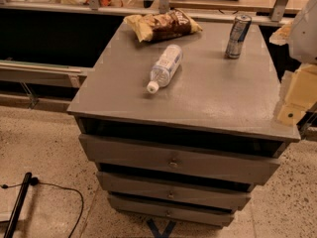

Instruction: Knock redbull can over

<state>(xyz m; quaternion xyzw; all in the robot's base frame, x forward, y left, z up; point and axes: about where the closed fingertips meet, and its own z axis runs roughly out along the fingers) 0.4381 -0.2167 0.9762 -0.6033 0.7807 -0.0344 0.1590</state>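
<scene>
The redbull can [237, 36] stands upright near the back right corner of the grey cabinet top [218, 98]; it is slim, blue and silver, with a shiny top. My gripper [293, 99] is at the right edge of the view, beside the cabinet's right front edge, about level with the can's top and well in front of it. It shows as cream-coloured blocks under a white arm part. It touches nothing that I can see.
A clear water bottle [165, 67] with a white cap lies on its side mid-top. A brown chip bag [161, 25] lies at the back. The cabinet has drawers [173, 161] below. A dark cable [44, 195] lies on the floor at left.
</scene>
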